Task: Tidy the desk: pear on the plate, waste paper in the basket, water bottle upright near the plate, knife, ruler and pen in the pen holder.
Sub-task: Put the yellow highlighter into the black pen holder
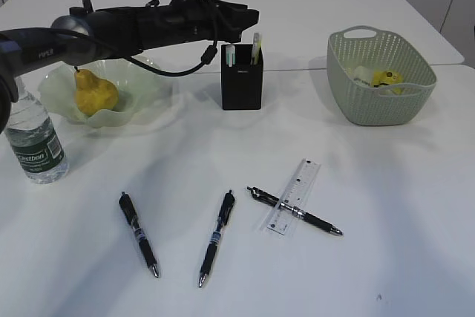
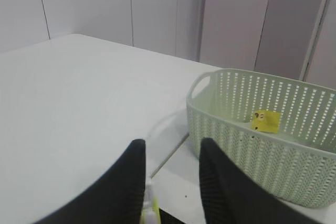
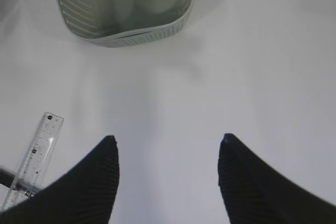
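My left gripper [image 1: 249,17] hovers just above the black pen holder [image 1: 241,79]. Its jaws [image 2: 173,142] are open. The yellow-white tip of a knife [image 2: 151,212] standing in the holder [image 1: 256,47] shows just by the left finger. A second white-tipped item [image 1: 230,54] also stands in the holder. The pear [image 1: 95,93] lies on the pale green plate [image 1: 145,90]. The water bottle [image 1: 33,142] stands upright left of the plate. Three pens [image 1: 139,234] [image 1: 217,237] [image 1: 295,211] lie on the table, the rightmost across the clear ruler [image 1: 295,192]. My right gripper [image 3: 168,138] is open and empty above bare table.
The green basket [image 1: 382,105] stands at the right with yellow waste paper [image 1: 387,78] inside; it also shows in the left wrist view [image 2: 262,145] and the right wrist view [image 3: 123,30]. The ruler's end [image 3: 34,156] lies left of my right gripper.
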